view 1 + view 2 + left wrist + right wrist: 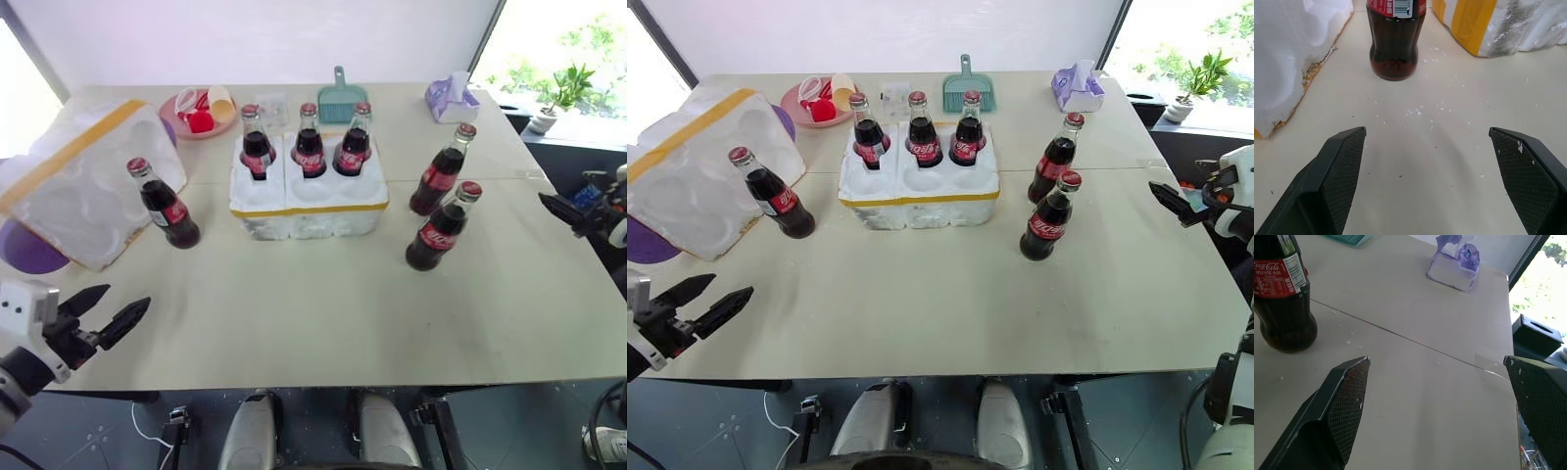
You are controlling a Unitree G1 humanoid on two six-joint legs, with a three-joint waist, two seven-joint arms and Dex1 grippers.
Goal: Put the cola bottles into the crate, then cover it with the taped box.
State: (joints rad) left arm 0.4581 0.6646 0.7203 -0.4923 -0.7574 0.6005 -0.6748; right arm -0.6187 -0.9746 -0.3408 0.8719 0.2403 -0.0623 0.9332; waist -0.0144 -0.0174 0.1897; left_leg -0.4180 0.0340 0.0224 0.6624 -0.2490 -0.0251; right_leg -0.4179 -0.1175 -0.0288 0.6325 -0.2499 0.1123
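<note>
The cola bottles stand in two groups: three occupy the rear wells of the crate point(309, 196) at centre frame, and three remain loose on the counter point(323, 313), one at left point(164, 204) just beside the taped box point(83, 181) and two at right point(440, 169) point(443, 227) of the crate. The front three wells appear empty, so the step in hand is judged to be loading the loose bottles. Grasp each bottle around the body below the neck, keep it upright, and lower it straight into an open well, clear of the seated bottles. The left pincer point(108, 318) sits at lower left of the frame, low over the counter edge, fingers spread wide and empty, aimed at the left bottle point(1396, 44) standing ahead. The right pincer point(566, 213) sits at the right edge, held roughly level, fingers also wide apart and empty, with a bottle point(1283, 298) near one finger.
</note>
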